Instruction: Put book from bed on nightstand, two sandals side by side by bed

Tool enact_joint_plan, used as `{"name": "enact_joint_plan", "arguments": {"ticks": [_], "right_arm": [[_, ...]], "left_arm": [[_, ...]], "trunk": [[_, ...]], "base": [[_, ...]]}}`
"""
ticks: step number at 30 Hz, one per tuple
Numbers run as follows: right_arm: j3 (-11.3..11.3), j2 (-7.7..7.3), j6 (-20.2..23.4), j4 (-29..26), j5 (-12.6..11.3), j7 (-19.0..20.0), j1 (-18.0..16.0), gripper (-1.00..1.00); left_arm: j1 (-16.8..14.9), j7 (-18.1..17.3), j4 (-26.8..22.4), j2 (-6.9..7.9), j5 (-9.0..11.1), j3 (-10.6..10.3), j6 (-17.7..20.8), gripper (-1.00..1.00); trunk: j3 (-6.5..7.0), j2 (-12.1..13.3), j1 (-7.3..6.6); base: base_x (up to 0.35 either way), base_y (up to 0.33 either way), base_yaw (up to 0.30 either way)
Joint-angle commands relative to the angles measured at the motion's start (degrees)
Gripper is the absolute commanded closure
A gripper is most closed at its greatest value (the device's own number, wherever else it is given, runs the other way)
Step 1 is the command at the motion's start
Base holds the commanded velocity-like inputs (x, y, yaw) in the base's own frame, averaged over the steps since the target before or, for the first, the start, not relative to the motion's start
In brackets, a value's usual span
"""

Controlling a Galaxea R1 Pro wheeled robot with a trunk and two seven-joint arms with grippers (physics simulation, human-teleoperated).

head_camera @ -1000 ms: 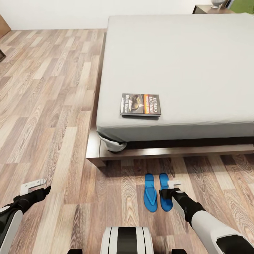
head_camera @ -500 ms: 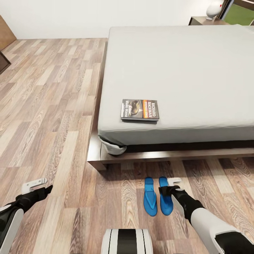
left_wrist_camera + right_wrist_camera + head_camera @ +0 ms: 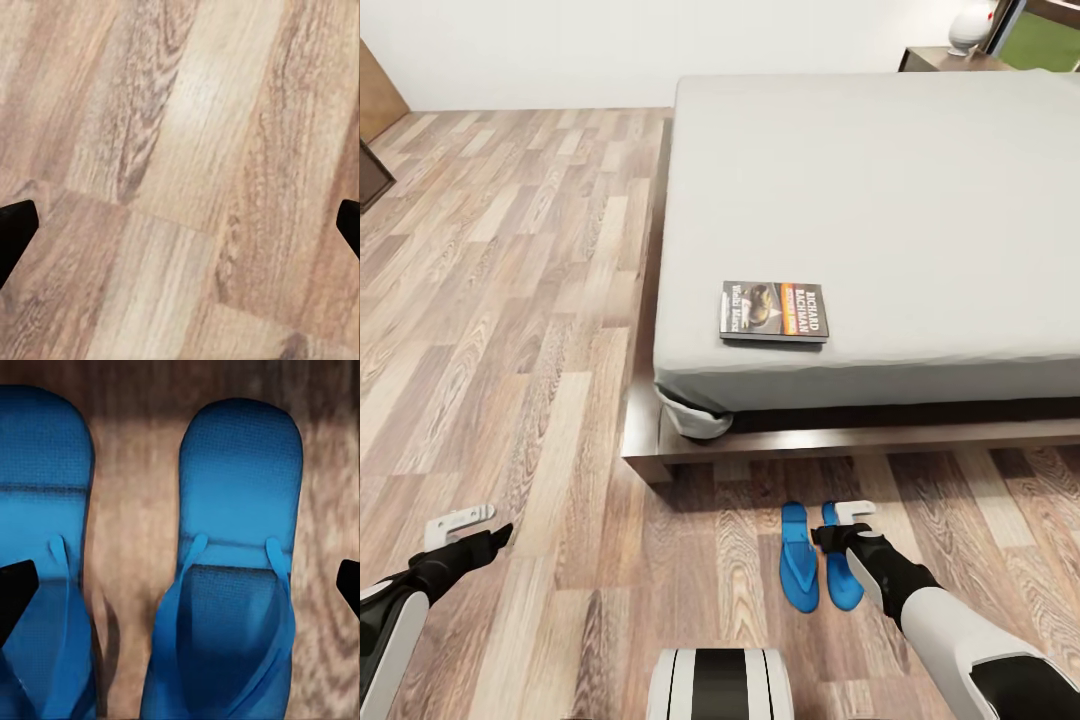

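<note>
The dark paperback book (image 3: 773, 311) lies flat near the front corner of the bed's grey mattress (image 3: 880, 190). Two blue sandals lie side by side on the wood floor just before the bed frame (image 3: 860, 438): one sandal (image 3: 798, 557) is fully exposed, the other sandal (image 3: 844, 585) is partly covered by my right gripper (image 3: 844, 525). That gripper hovers open over it. In the right wrist view, one sandal (image 3: 236, 510) sits between the spread fingertips and the other sandal (image 3: 41, 510) lies beside it. My left gripper (image 3: 470, 533) hangs open over bare floor (image 3: 187, 112).
A dark nightstand (image 3: 945, 58) stands beyond the bed's far corner with a white rounded object (image 3: 972, 22) on it. Brown furniture (image 3: 372, 110) shows at the far left wall. Wood floor (image 3: 510, 300) stretches along the bed's left side.
The head view has tilted and shifted, so bed, book and sandals sit slightly to the right in the picture. Both grippers hold about the same places, still open.
</note>
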Motion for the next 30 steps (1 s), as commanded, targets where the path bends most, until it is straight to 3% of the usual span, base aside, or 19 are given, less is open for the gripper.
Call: {"name": "enact_joint_plan", "arguments": {"ticks": [1,30], "right_arm": [[0.49,-0.07,0.36,-0.15,-0.59,-0.27,0.00,-1.00],[0.50,-0.07,0.22,-0.15,-0.59,-0.27,0.00,-1.00]], "left_arm": [[-0.03,0.36,-0.03,-0.01,0.61,0.02,0.26,-1.00],[-0.03,0.36,-0.03,-0.02,0.65,0.03,0.26,-1.00]], "trunk": [[-0.03,-0.01,-0.01],[-0.03,-0.01,-0.01]], "base": [[0.000,0.265,0.000],[0.000,0.278,0.000]]}}
